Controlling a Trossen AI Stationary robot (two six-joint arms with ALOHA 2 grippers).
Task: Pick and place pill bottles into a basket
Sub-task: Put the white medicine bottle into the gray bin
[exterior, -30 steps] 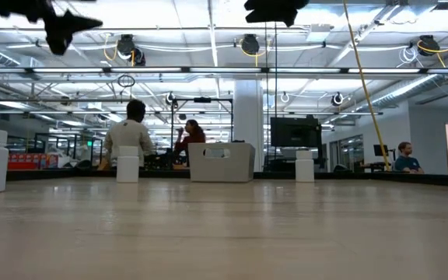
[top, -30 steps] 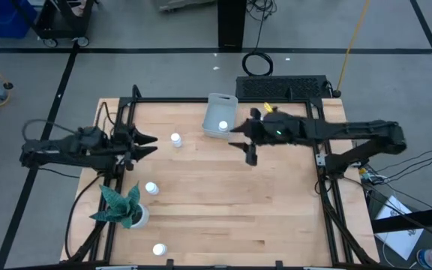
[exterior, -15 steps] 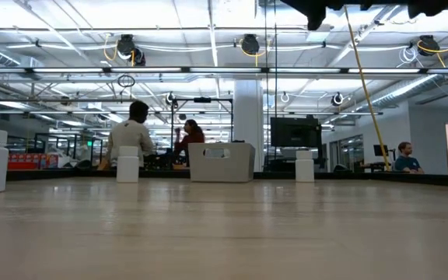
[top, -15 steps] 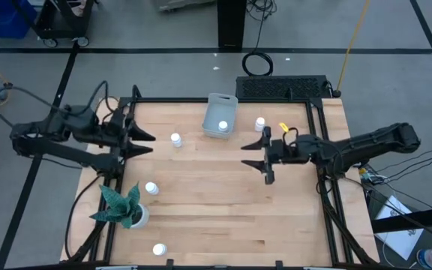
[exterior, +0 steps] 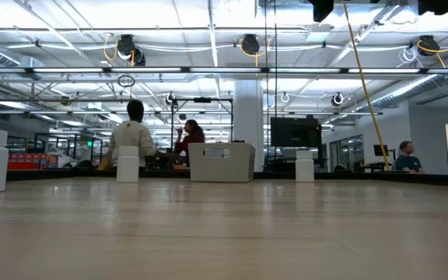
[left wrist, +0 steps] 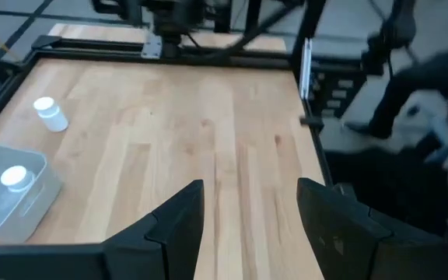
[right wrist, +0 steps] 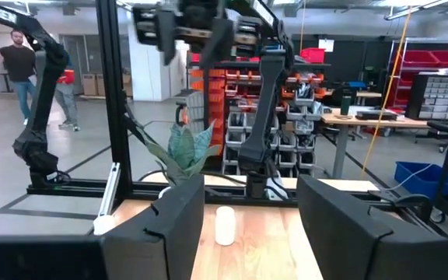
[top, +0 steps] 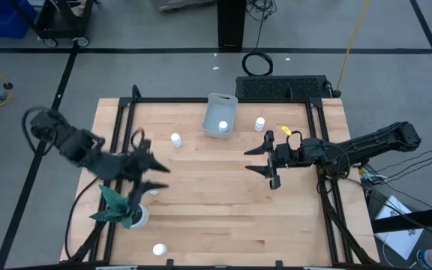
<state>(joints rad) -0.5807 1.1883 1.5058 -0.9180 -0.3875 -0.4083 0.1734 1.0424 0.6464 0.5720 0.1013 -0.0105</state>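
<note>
You find no readable text in any view: no label legible on pill bottles, no brand or number on basket, no sign clear in room behind; yellow tag near right arm shows no writing you can read

White pill bottles with white caps dot the pale, striped wooden table; the basket is grey-blue, the plant green, both arms black.
</note>
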